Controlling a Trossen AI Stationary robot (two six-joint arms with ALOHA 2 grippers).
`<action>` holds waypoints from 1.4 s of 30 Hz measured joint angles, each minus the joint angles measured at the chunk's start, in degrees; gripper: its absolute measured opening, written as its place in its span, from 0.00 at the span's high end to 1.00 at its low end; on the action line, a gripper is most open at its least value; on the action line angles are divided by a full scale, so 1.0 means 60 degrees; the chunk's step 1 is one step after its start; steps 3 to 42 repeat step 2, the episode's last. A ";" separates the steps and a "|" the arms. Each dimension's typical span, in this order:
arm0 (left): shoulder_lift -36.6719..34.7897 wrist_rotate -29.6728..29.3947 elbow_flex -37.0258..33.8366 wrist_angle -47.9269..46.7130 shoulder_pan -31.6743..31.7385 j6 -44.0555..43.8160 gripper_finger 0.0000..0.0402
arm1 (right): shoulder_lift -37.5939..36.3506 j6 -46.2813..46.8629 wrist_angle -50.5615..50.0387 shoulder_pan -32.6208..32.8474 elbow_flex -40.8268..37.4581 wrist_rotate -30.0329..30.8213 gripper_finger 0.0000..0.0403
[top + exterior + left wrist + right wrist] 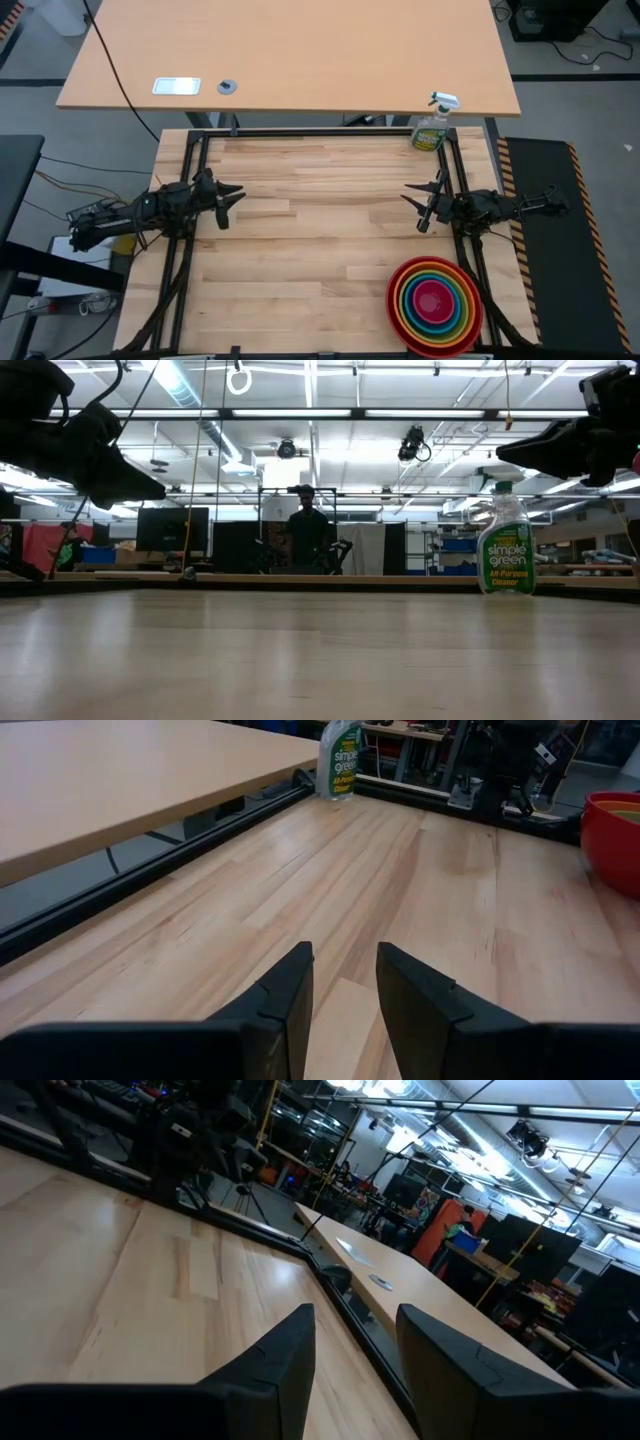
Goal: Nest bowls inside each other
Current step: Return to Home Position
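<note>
The bowls (434, 305) sit one inside another at the table's near right corner: red outermost, then orange, lime green, blue, and magenta-pink in the middle. The red one's wall (612, 828) shows in the left wrist view. My left gripper (236, 201) hovers open above the table's left side. My right gripper (415, 202) hovers open above the right side, farther from the near edge than the bowls. Both hold nothing, as their wrist views (345, 990) (355, 1350) show.
A green spray bottle (431, 127) stands at the table's far right corner, also seen as a bottle (505, 540) in the low view. A second wooden table (290, 55) lies beyond the far edge. A person (306, 530) stands far behind.
</note>
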 joint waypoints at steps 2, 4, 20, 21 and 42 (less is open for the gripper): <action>-0.0002 0.0000 0.0000 -0.0001 0.0001 0.0000 0.71 | 0.0000 -0.0002 0.0000 0.0000 0.0000 0.0000 0.63; -0.0002 0.0000 0.0000 -0.0001 0.0001 0.0000 0.71 | 0.0000 -0.0002 0.0000 0.0000 0.0000 0.0000 0.63; -0.0002 0.0000 0.0000 -0.0001 0.0001 0.0000 0.71 | 0.0000 -0.0002 0.0000 0.0000 0.0000 0.0000 0.63; -0.0002 0.0000 0.0000 -0.0001 0.0001 0.0000 0.71 | 0.0000 -0.0002 0.0000 0.0000 0.0000 0.0000 0.63; -0.0002 0.0000 0.0000 -0.0001 0.0001 0.0000 0.71 | 0.0000 -0.0002 0.0000 0.0000 0.0000 0.0000 0.63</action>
